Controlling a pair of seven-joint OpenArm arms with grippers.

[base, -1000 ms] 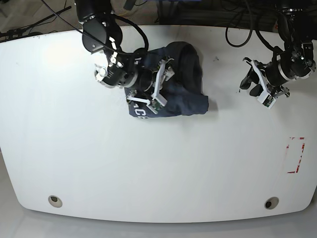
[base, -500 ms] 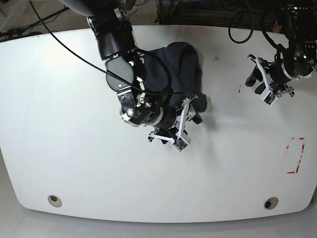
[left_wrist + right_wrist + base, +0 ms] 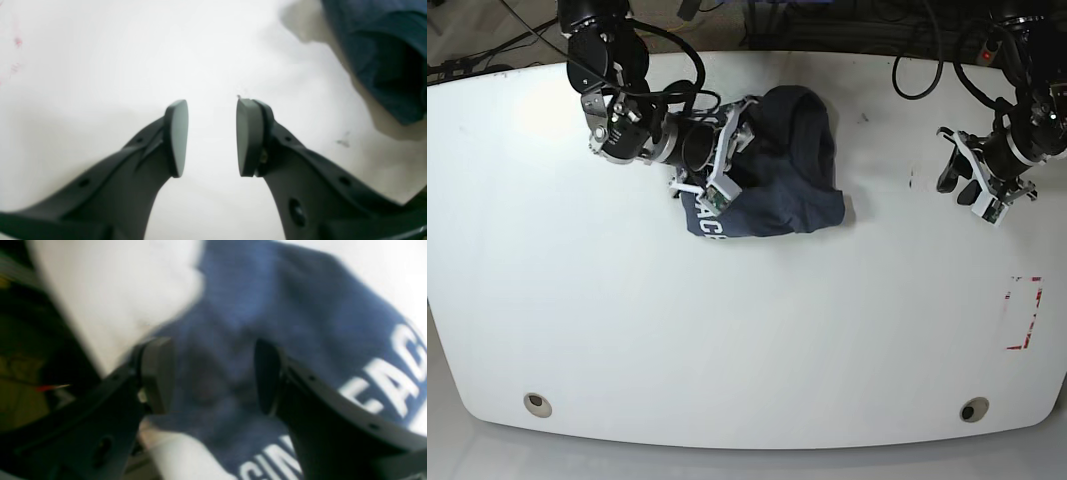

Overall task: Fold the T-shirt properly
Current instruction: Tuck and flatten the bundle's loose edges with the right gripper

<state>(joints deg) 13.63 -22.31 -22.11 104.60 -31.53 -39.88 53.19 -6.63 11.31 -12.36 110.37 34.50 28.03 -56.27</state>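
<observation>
- The T-shirt (image 3: 777, 170) lies bunched in a rough heap on the far half of the white bench (image 3: 727, 340), a little left of centre, with white lettering showing at its near-left corner.
- The right gripper (image 3: 724, 160) is over the heap's middle. In the right wrist view its jaws stand moderately apart with navy cloth filling the space behind them. The picture is blurred, so I cannot tell whether the pads touch the fabric or hang just above it; nothing looks pinched.
- The left gripper (image 3: 985, 187) is well apart on the right side of the bench. Its jaws are narrowly parted over bare surface, holding nothing.
- From the left gripper, the T-shirt lies off to the left; only a corner of it shows in the left wrist view.
- The heap's longer run goes roughly left to right.
- The right arm is far nearer, so the next grasp probably falls to it.
</observation>
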